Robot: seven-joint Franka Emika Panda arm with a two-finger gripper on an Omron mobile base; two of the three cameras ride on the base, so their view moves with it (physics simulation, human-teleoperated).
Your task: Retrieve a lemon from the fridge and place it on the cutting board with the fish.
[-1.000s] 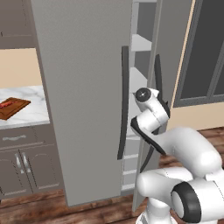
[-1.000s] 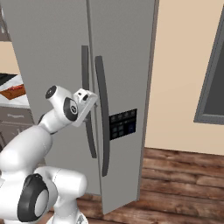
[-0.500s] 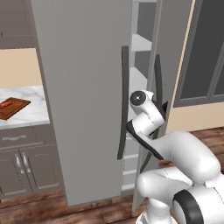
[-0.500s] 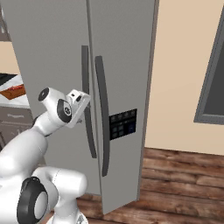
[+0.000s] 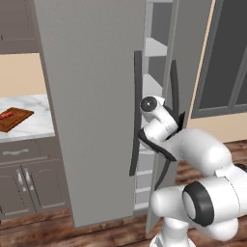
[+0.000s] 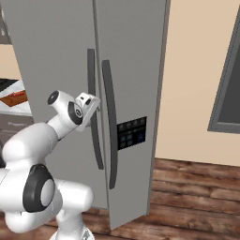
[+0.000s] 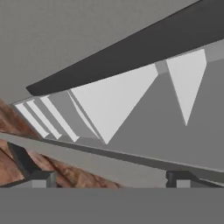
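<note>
Reaching toward the gap between the two doors of the tall grey two-door fridge (image 5: 91, 96), the white arm's two-finger gripper (image 6: 89, 105) hangs just beside the long dark vertical handles (image 6: 108, 122), its dark fingertips (image 7: 41, 178) set wide apart and gripping nothing. Seen from the left, the right-hand door stands swung out, baring pale shelves (image 5: 155, 48) within; the small yellow lemon cannot be made out on them from here. Well apart on the marble counter (image 5: 34, 126) lies the flat reddish-brown wooden cutting board (image 5: 13, 119), the small red-orange fish (image 5: 6, 116) resting on it. Judged from its kind, the lemon should be light, firm and smooth-skinned, apt to roll; a grasp across its middle, squeezed gently, looks safest, with the open door's edge a likely snag for the wrist
</note>
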